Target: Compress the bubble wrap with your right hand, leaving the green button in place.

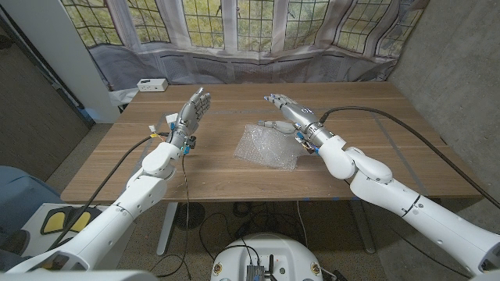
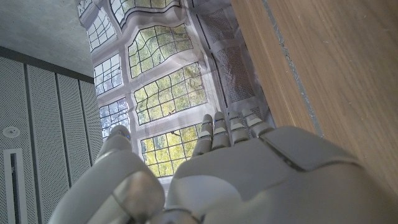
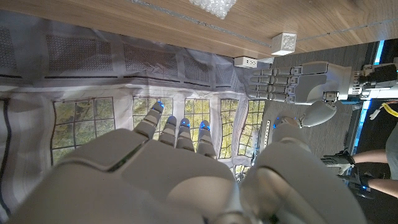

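The bubble wrap (image 1: 269, 146) is a crumpled clear sheet lying on the wooden table (image 1: 375, 140) near its middle; an edge of the bubble wrap (image 3: 212, 5) also shows in the right wrist view. My right hand (image 1: 284, 110) hovers just beyond the sheet's far edge, fingers spread and holding nothing, thumb pointing toward the wrap. My left hand (image 1: 192, 112) is held level to the left of the wrap, fingers apart and empty; the left hand (image 3: 297, 81) looks the same from the right wrist. I cannot make out a green button.
A small white box (image 1: 162, 126) sits by my left hand, and the same box (image 3: 285, 42) shows from the right wrist. A white power strip (image 1: 151, 84) lies at the far left corner. A person's gloved hand (image 3: 349, 163) shows off the table.
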Motion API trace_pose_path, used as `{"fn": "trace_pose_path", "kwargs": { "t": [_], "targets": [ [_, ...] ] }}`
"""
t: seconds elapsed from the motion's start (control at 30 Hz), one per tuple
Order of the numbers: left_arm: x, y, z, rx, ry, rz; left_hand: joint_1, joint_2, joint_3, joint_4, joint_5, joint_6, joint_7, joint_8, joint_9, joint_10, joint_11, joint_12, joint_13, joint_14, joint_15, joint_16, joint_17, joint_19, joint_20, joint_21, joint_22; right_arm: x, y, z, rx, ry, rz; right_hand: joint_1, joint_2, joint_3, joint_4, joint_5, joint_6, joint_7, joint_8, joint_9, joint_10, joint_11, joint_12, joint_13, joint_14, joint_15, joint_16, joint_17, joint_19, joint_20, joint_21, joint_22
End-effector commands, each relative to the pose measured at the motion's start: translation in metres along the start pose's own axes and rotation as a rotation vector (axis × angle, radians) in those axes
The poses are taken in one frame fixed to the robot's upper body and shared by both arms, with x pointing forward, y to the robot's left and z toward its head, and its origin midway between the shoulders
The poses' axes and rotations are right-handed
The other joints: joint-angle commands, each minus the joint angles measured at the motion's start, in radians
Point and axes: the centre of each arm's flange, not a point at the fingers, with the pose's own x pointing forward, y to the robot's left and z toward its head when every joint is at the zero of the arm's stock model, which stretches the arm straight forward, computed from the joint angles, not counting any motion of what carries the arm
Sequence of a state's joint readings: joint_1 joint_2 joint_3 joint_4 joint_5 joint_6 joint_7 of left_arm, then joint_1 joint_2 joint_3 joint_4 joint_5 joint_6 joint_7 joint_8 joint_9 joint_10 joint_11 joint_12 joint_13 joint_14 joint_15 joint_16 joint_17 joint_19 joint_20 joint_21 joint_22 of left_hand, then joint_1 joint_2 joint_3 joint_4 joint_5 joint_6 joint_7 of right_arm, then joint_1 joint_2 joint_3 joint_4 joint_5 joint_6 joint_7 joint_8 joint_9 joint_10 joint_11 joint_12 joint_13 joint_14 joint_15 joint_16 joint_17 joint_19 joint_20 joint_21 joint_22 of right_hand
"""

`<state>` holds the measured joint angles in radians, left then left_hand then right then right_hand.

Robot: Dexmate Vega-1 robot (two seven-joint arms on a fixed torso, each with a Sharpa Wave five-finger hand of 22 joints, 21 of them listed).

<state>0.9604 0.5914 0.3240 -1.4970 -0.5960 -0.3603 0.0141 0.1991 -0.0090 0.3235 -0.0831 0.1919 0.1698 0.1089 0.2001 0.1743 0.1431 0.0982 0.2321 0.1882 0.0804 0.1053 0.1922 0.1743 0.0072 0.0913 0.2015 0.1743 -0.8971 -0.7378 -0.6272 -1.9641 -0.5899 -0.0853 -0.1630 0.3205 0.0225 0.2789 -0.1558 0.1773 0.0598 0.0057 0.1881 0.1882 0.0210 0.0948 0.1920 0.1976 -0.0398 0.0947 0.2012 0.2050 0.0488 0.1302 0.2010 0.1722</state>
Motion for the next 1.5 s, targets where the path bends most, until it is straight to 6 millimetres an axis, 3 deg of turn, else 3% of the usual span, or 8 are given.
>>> {"fn": "trace_pose_path", "kwargs": {
  "t": [0.03,0.63,0.83,1.5],
  "targets": [
    [0.0,0.001,0.0,-0.004,-0.001,0.002,0.003,0.011,0.006,-0.005,-0.001,0.01,-0.001,-0.003,0.004,0.007,-0.002,-0.006,0.006,0.009,0.0,0.0,0.005,0.002,0.01,-0.002,0.005,0.0,0.006,0.003,-0.036,0.021,0.043,0.013,-0.002,0.005,-0.002,0.0,-0.007,0.001,-0.005,0.006,-0.012,0.003,-0.003,0.005,-0.004,0.002,0.0,0.0,0.014,0.004,0.006,0.003],
    [0.002,-0.001,0.003,0.001,-0.002,-0.006,0.007,0.017,0.008,-0.009,-0.004,0.01,-0.003,-0.006,0.004,0.007,0.0,-0.008,0.006,0.011,0.002,-0.001,0.005,0.004,0.011,-0.002,0.005,0.002,0.012,0.007,-0.1,0.056,0.114,0.037,-0.026,0.005,-0.012,0.008,-0.051,0.008,-0.008,0.007,-0.036,0.001,-0.003,0.007,-0.004,0.006,0.002,0.0,0.041,0.023,0.01,0.002],
    [0.002,-0.001,0.003,0.0,0.002,-0.005,0.007,0.018,0.009,-0.01,-0.004,0.01,-0.002,-0.007,0.004,0.009,0.0,-0.008,0.006,0.012,0.003,0.0,0.005,0.005,0.014,-0.002,0.005,0.005,0.013,0.01,-0.139,0.076,0.166,0.059,-0.042,0.007,-0.016,0.014,-0.077,0.025,-0.006,0.008,-0.07,0.006,-0.007,0.009,-0.007,0.012,0.002,0.0,0.076,0.024,0.017,0.002],
    [0.003,-0.004,0.0,-0.012,-0.003,-0.004,0.009,0.02,0.009,-0.013,-0.006,0.01,-0.002,-0.009,0.004,0.011,0.004,-0.01,0.006,0.013,0.004,-0.001,0.005,0.006,0.015,-0.002,0.005,0.008,0.028,0.007,-0.166,0.115,0.254,0.091,-0.059,0.011,-0.013,0.02,-0.122,0.007,-0.005,0.009,-0.116,0.005,-0.006,0.011,-0.055,0.022,-0.008,0.003,0.037,0.057,-0.005,0.003]
  ]
}}
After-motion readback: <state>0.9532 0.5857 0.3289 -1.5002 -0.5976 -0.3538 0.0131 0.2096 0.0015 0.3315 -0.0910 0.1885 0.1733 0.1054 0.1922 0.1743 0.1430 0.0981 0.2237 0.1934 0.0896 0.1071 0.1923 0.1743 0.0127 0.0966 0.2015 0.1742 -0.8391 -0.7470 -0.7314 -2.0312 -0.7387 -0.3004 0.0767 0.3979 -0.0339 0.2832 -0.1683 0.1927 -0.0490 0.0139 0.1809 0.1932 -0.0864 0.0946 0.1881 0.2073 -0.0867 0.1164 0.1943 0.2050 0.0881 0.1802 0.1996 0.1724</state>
